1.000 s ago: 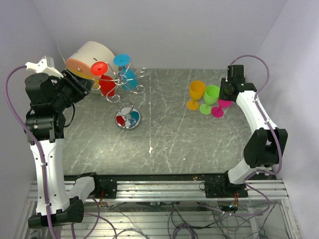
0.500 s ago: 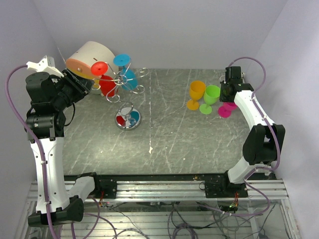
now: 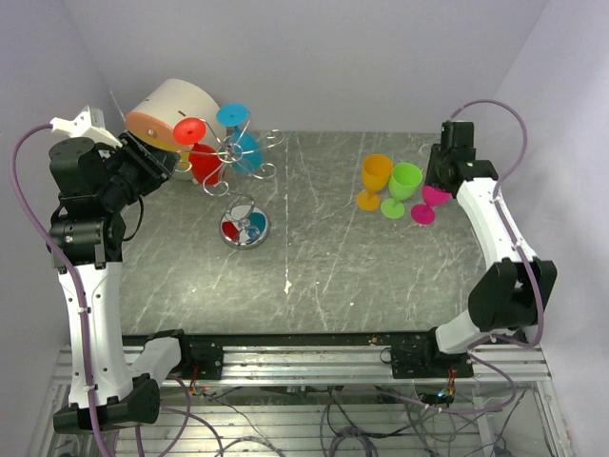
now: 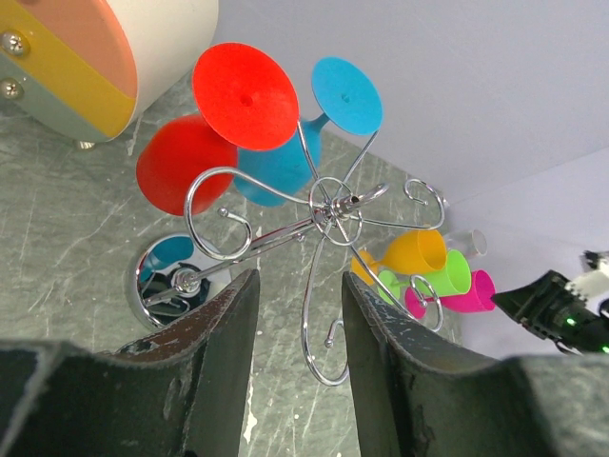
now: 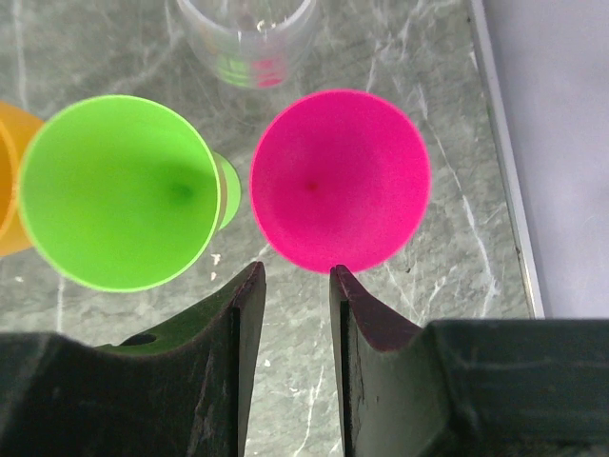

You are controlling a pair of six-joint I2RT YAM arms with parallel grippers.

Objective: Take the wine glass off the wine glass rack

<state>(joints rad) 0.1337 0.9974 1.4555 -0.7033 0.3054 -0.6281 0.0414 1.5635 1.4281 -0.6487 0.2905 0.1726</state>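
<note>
Standing open with nothing between its fingers, the left gripper [image 4: 299, 290] points at the wine glass rack [image 4: 328, 205], which lies just beyond the fingertips and clear of them. Two glasses hang from its curled wire arms, feet up: a red wine glass [image 4: 181, 176] nearest the gripper and a blue wine glass [image 4: 276, 167] just behind it. Past them sits a beige drum [image 3: 171, 109]. Well apart, on the other side of the table [image 3: 314, 257], the right gripper [image 5: 293, 276] is also parted and empty, above a pink glass [image 5: 338, 181] that stands upright, its rim just beyond the fingertips. A green glass [image 5: 119, 190] and an orange glass [image 3: 375, 176] stand beside it.
</note>
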